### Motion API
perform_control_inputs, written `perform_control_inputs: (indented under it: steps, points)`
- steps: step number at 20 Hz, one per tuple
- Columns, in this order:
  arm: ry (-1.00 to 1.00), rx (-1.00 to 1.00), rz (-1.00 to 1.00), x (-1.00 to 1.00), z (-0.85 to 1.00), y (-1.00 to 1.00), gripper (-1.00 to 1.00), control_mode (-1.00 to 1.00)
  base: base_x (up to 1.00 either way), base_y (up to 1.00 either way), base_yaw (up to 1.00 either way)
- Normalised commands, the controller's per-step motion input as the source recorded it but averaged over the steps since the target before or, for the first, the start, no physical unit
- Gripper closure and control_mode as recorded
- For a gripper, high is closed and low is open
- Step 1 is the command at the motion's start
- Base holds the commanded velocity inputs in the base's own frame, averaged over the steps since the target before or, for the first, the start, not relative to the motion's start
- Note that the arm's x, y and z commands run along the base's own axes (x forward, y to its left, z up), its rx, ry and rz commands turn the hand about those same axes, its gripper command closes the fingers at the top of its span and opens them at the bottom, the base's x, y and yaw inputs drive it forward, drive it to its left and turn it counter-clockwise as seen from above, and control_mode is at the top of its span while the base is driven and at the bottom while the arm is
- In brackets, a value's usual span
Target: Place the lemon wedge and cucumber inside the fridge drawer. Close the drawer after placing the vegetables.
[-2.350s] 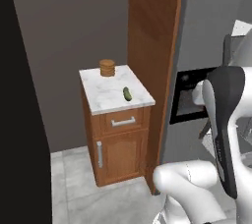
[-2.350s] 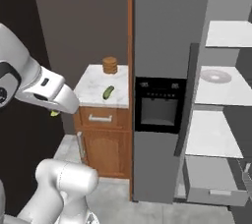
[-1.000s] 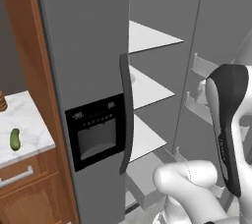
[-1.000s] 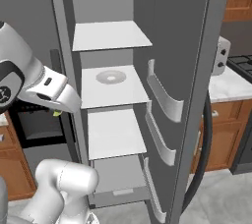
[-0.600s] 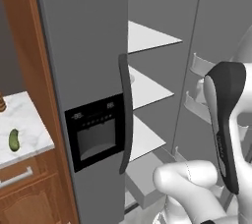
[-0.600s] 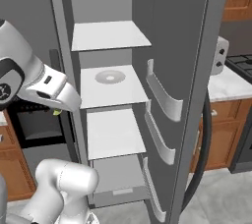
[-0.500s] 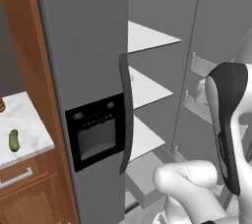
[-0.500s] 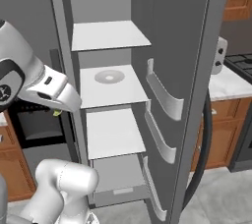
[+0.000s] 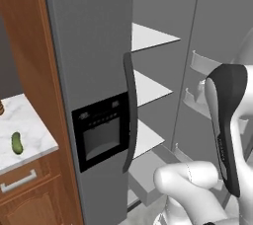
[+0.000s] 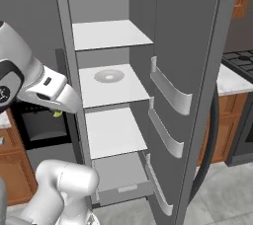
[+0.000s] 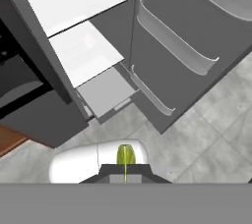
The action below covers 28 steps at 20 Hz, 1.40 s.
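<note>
Clearly pinching lemon wedge [image 11: 125,156] in hand [image 11: 125,171], fingertips in view near frame bottom. Fridge drawer [image 11: 106,93] pulled out, ahead. Cucumber [image 9: 17,142] far off on tabletop [image 9: 29,128].

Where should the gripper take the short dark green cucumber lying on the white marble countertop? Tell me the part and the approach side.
Grip the short dark green cucumber across its narrow middle, coming straight down from above. It lies flat on the white marble countertop with free space around it, so the fingers could close on its long sides. Its rounded ends would likely slip.
</note>
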Motion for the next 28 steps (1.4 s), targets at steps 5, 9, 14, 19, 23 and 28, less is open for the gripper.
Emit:
perform_control_inputs:
  steps: [5,9,14,19,23,28]
  points:
    - [-0.01,0.03,-0.06,0.26,-0.61,-0.07,1.0,-1.0,0.0,0.0,-0.02]
    - [0.0,0.03,-0.01,0.69,-1.0,-0.03,1.0,-1.0,0.0,0.0,0.0]
    - [0.0,0.06,0.0,0.73,-0.98,-0.15,1.0,-1.0,0.0,0.0,0.0]
    - [0.0,0.05,0.0,0.79,-0.88,-0.35,1.0,-1.0,0.0,0.0,0.0]
    - [0.0,0.04,0.0,0.75,-0.78,-0.45,1.0,-1.0,0.0,0.0,0.0]
    - [0.0,0.03,0.0,0.77,-0.84,-0.29,1.0,-1.0,0.0,0.0,0.0]
